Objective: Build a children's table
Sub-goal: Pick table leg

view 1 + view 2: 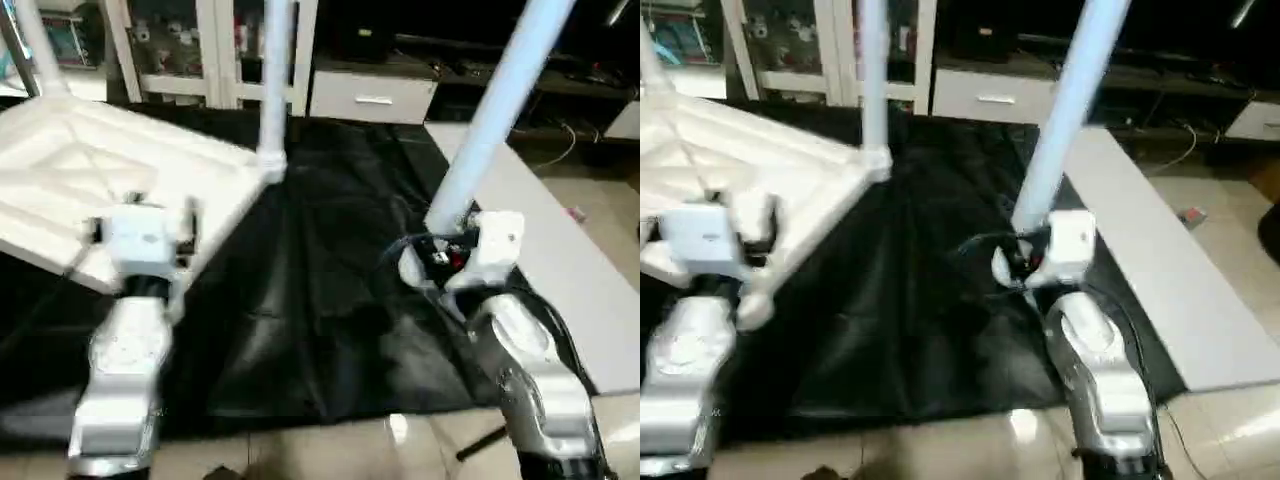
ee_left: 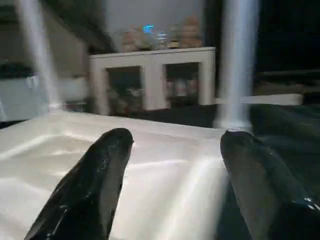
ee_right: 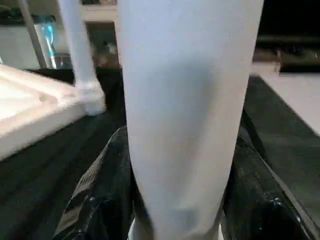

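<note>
black cloth-covered table (image 1: 330, 300) before white cabinets (image 1: 200, 50), blurred. upturned tabletop (image 1: 90, 170) at left, two fitted legs cut off above. left gripper (image 2: 172, 165) spread open over tabletop edge. right gripper (image 3: 175, 200) clamped on loose leg (image 1: 490, 120), top cropped.

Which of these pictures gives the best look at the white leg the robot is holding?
The left eye view: the leg rises slanted from the right gripper, most of its length visible. The right eye view shows nearly the same. The right wrist view shows it close up between the black fingers.
</note>
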